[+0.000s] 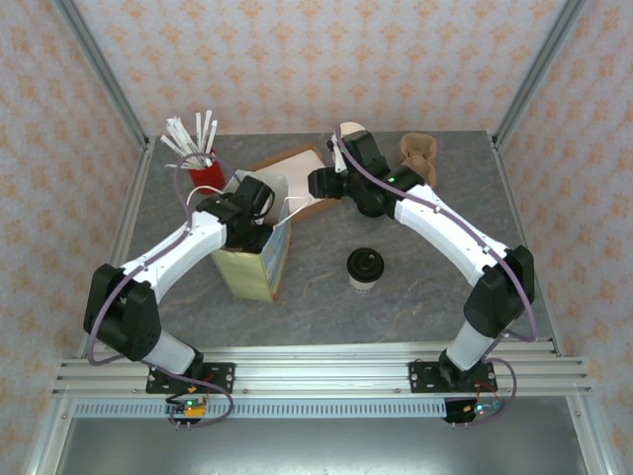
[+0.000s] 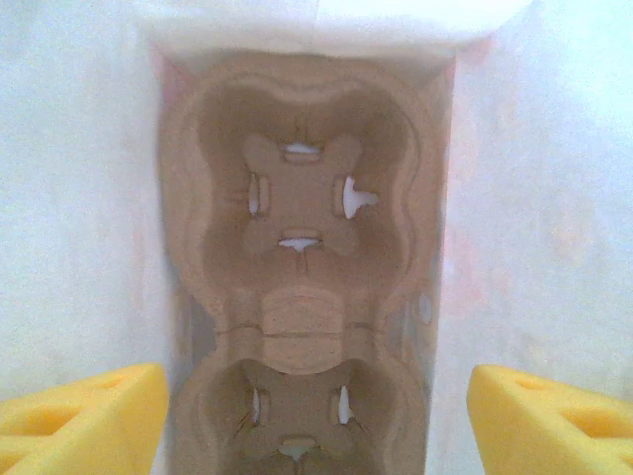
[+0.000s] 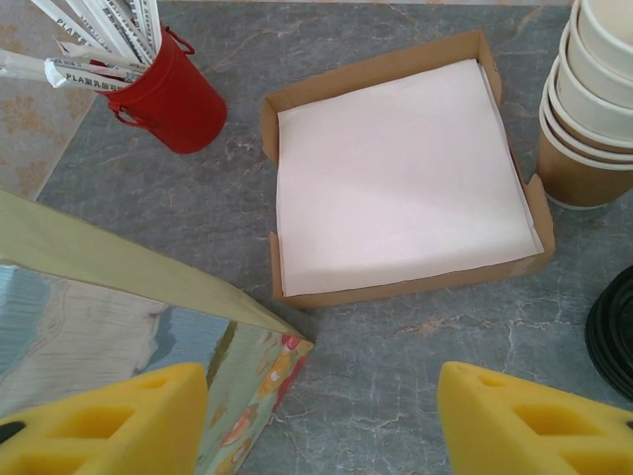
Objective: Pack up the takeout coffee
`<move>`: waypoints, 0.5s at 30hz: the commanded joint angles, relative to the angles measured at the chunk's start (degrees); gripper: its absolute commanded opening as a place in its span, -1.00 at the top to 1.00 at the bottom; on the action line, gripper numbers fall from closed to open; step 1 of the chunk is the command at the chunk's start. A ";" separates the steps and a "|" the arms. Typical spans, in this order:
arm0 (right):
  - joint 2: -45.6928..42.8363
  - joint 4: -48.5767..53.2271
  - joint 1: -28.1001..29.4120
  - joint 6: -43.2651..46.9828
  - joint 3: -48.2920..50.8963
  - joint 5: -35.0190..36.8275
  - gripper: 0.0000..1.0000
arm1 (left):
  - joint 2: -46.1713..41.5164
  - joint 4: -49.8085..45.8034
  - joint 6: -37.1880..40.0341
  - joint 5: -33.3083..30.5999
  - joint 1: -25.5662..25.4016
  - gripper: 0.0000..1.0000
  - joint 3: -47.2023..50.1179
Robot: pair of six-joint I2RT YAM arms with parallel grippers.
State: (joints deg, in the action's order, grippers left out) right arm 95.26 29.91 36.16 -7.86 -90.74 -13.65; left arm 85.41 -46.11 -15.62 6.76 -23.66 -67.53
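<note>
My left claw (image 2: 316, 406), spread empty, hangs in the bag (image 1: 249, 267) above the cup carrier (image 2: 302, 208); my right claw (image 3: 321, 406) is spread too. The takeout coffee (image 1: 364, 269) stands centre-frame on the bench (image 1: 326, 319), apparently next to grasp.

The camera looks straight down into a narrow white bag (image 2: 69, 218), its pale walls rising on the left and right. At the bottom lies a moulded brown pulp cup carrier (image 2: 302, 317), filling the space between the walls. One round well (image 2: 297, 198) shows whole, with four small slots around a cross-shaped floor; a second well (image 2: 297, 416) is cut off by the lower edge. The left gripper (image 2: 316, 421) hangs above, its yellow fingers (image 2: 89, 416) wide apart at the two lower corners
</note>
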 commanded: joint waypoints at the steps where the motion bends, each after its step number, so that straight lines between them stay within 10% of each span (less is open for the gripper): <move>1: -3.52 -0.53 -0.48 0.19 1.01 2.41 -0.27 | -3.81 -2.71 -1.05 -3.89 -0.55 -0.61 -3.31; 15: -9.42 -1.30 -0.48 1.11 4.67 7.56 -0.27 | -14.40 -1.84 -2.46 -8.37 -0.59 -0.63 -11.21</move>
State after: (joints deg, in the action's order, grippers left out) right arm 88.27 29.65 36.16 -7.64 -87.31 -9.34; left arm 74.24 -47.11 -16.71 1.74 -23.66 -75.55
